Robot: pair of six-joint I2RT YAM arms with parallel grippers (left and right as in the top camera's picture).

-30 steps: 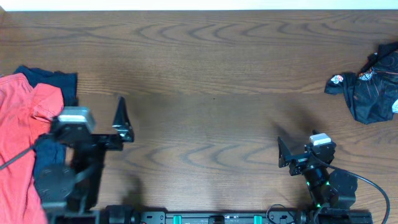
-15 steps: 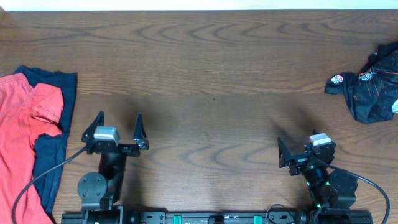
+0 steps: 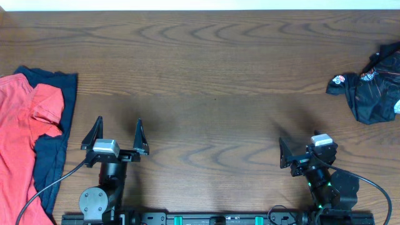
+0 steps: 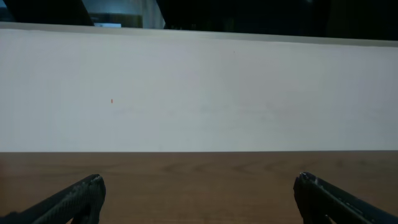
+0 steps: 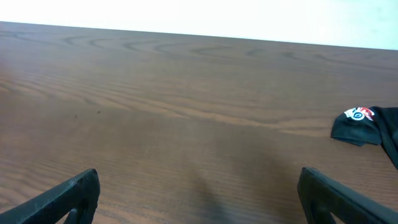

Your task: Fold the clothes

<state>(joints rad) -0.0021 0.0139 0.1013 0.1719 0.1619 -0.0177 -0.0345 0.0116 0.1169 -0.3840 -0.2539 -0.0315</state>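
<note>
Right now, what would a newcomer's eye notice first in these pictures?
First comes the bright red top, lying over a navy top at the left edge of the dark wooden table. Next comes the crumpled black jersey with small logos, at the far right edge. The left hand and the right hand stand open near the front edge, holding nothing.

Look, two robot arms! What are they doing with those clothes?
Right now, nothing is being held. The left gripper and the right gripper are both open and empty, near the front edge of the table. A red top lies over a navy top at the left side, and a crumpled black jersey sits at the far right. The jersey looks unfolded.
</note>
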